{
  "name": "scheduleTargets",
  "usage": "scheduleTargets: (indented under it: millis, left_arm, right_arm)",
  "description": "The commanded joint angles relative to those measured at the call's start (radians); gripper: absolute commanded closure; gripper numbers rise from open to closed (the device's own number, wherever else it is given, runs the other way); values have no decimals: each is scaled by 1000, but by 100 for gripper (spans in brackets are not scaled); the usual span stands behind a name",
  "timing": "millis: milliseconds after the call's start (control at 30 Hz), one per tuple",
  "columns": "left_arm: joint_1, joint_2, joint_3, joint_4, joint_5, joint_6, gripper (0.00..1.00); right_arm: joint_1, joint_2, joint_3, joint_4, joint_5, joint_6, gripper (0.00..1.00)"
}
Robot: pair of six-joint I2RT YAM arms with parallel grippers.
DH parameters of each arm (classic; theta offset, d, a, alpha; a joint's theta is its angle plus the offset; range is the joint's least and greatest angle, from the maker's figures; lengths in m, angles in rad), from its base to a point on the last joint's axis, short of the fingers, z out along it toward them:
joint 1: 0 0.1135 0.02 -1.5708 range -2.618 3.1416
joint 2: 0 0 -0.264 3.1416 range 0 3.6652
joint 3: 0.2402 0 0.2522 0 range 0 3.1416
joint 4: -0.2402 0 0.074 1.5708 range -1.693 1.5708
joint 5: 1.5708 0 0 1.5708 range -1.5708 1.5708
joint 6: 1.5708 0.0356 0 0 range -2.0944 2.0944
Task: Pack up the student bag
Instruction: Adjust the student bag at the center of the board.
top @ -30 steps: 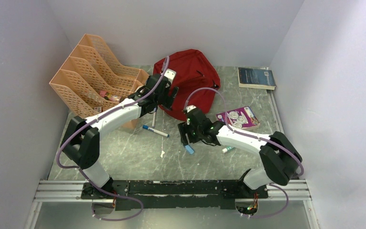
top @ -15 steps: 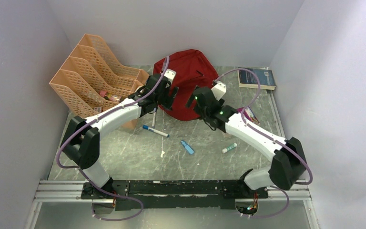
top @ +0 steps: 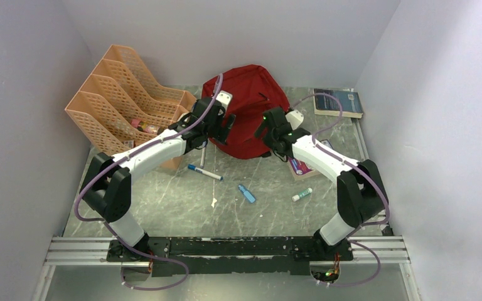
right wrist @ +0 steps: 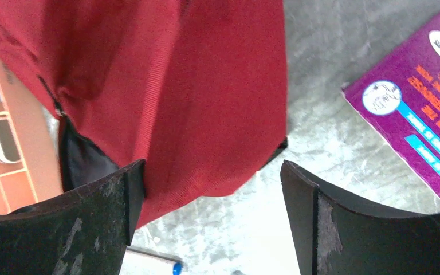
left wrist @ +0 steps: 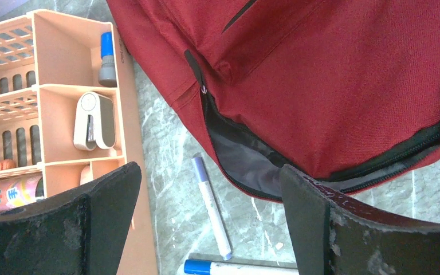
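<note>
So the soft dark-red fabric student bag (top: 248,94) is lying flat at the back middle of the grey marble-look table (top: 182,200), with its zipper mouth on the near-left edge gaping just enough to show grey lining (left wrist: 238,163). You can tell that opening runs on to the right, since the left wrist view shows it again past its own finger, and from the top the bag's near edge shows between the grippers. The left gripper (top: 227,123) hangs over that mouth with its jaws spread wide, nothing in them. The right gripper (top: 263,130) is over the bag's near-right corner, jaws also wide apart and empty as far as I can see. Just left of the bag, almost touching, is the orange slotted plastic file organiser (top: 125,94), so that side is tight. A thin white pen (left wrist: 211,209) lies in the gap by the mouth. A purple paperback book (top: 300,167) is mostly hidden under the right arm. Near the front there's open tabletop, dotted with a white marker with a blue cap (top: 204,172), a small light-blue tube thing (top: 246,193) I can't identify, and a white stick with a green cap (top: 301,195). A dark blue book (top: 337,102) sits in the far right corner by the wall.
</note>
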Motion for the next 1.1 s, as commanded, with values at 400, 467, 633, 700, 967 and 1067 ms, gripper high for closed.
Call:
scheduleTargets:
  millis: [400,467,633,700,967,1067]
  left_arm:
    - [-1,48,44,50,218,6,5]
    - [-18,60,46,74,266,56,5]
    - [-93,87,17,191,325,173,3]
    - [-111,102,2,242,369,231,3]
    - [-119,199,32,236,499,348,4]
    - [-120,233,52,235,487,358,5]
  right_arm:
    - [-19,-112,-459,388,-133,-98,49]
    - [-21,-104,-474,436,-154,-119,54]
    - [-53,-109,-497,486,-218,-141,69]
    - [-78,-120,-514,508,-261,-150,75]
    - [-157,-149,-555,539,-359,-187,82]
    - [-167,-150,-562,552,-380,-191,84]
